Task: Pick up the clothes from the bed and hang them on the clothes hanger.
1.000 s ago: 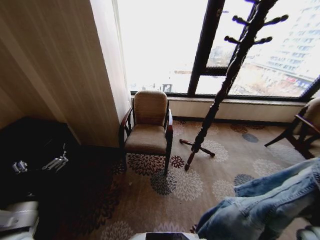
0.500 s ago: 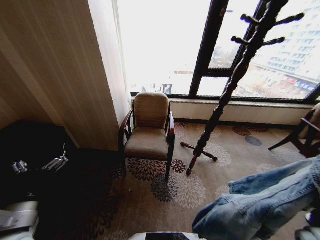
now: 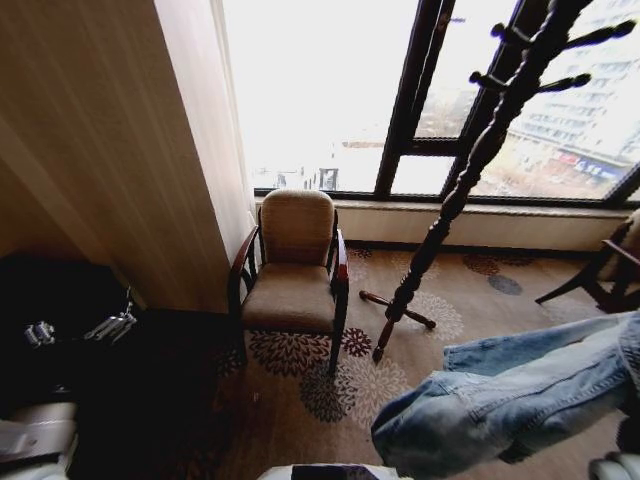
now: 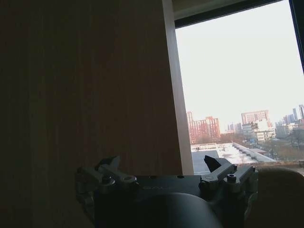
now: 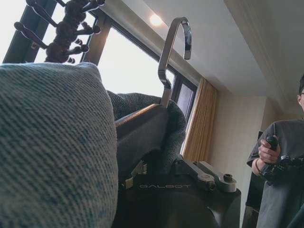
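One faded blue denim jacket [image 3: 510,400] drapes the black hanger [image 5: 142,124].

denim jacket [image 3: 510,400] cut off at right edge; right end effector [image 5: 156,178] grip hidden by fabric

The denim jacket [image 3: 510,400] has shifted slightly further left across the head view as the camera turned.
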